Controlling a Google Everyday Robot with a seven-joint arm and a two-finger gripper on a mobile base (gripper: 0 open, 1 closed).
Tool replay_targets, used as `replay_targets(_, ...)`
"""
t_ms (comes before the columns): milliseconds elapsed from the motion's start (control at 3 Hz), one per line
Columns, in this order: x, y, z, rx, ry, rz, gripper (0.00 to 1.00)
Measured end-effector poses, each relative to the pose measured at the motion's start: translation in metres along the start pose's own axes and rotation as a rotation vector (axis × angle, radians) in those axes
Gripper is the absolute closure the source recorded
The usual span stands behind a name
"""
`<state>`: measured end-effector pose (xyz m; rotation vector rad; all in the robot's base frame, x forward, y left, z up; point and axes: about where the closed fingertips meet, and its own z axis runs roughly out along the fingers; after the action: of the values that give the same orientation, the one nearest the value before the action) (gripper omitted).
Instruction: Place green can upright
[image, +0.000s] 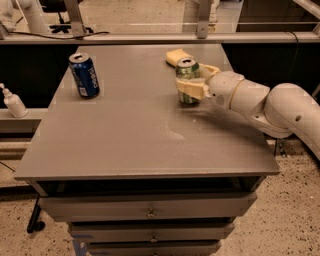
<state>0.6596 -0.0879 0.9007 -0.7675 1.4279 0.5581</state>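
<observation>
The green can (187, 75) stands upright at the back right of the grey table (135, 135), its silver top facing up and its base at or just above the tabletop. My gripper (196, 82) reaches in from the right on a white arm. Its cream fingers (190, 89) are opening around the can's body, one on the near side and one on the far side. The lower part of the can is partly hidden by the near finger.
A blue Pepsi can (84, 75) stands upright at the back left of the table. A yellow sponge (177, 56) lies just behind the green can. A white pump bottle (12, 102) stands on a ledge left of the table. Drawers sit below the tabletop.
</observation>
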Motion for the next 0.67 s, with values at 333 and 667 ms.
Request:
replay_targets(333, 0.0077, -0.0028, -0.0002, 0.009, 0.026, 0.031, 0.36)
replay_targets(667, 0.0118, -0.0041, -0.0009, 0.014, 0.041, 0.048, 0.12)
